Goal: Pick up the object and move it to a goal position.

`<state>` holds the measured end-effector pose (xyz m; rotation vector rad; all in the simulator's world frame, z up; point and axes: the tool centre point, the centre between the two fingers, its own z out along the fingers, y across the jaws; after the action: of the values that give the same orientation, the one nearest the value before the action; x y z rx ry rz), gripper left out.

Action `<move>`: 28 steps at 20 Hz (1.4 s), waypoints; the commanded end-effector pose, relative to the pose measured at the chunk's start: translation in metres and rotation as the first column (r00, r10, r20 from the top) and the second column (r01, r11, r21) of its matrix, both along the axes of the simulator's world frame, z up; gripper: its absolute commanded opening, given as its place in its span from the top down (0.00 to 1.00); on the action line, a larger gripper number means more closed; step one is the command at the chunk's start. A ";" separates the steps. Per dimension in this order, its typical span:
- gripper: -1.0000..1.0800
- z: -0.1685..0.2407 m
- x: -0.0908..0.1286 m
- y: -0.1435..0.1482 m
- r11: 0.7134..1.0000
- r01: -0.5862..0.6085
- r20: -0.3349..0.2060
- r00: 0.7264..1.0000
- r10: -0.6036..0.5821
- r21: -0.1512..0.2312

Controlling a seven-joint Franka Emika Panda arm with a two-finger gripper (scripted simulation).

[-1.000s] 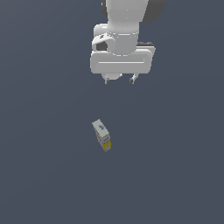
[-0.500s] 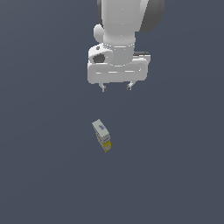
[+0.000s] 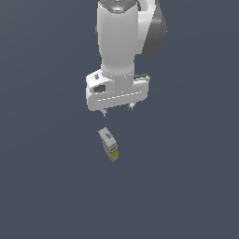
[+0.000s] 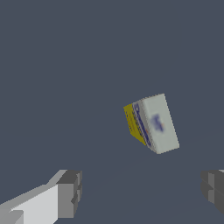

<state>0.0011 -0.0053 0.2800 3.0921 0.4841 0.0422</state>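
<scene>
The object (image 3: pixel 108 144) is a small oblong white-grey box with a bluish mark on its top face and a yellow end, lying on the dark grey floor. It also shows in the wrist view (image 4: pixel 152 123), with the yellow end and a blue-striped side visible. My gripper (image 3: pixel 117 110) hangs open and empty above the floor, just beyond the box in the exterior view. Its two fingertips (image 4: pixel 69 193) stand wide apart in the wrist view, and the box lies ahead of the gap, not between them.
The floor (image 3: pixel 186 186) is a plain dark grey surface. The white arm (image 3: pixel 119 42) rises above the gripper.
The gripper has come down and nearer to the box, staying open. The box has not moved.
</scene>
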 end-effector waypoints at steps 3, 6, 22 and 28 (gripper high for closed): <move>0.04 -0.024 0.017 -0.013 0.995 -0.096 -0.010 0.995 0.096 0.000; 0.04 -0.039 0.026 -0.021 0.988 -0.153 -0.016 0.988 0.153 0.001; 0.04 -0.078 0.045 -0.040 0.958 -0.288 -0.028 0.957 0.288 0.007; 0.04 -0.086 0.045 -0.040 0.958 -0.285 -0.029 0.958 0.285 0.007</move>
<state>0.0461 -0.0457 0.1978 3.0012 0.9273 0.0009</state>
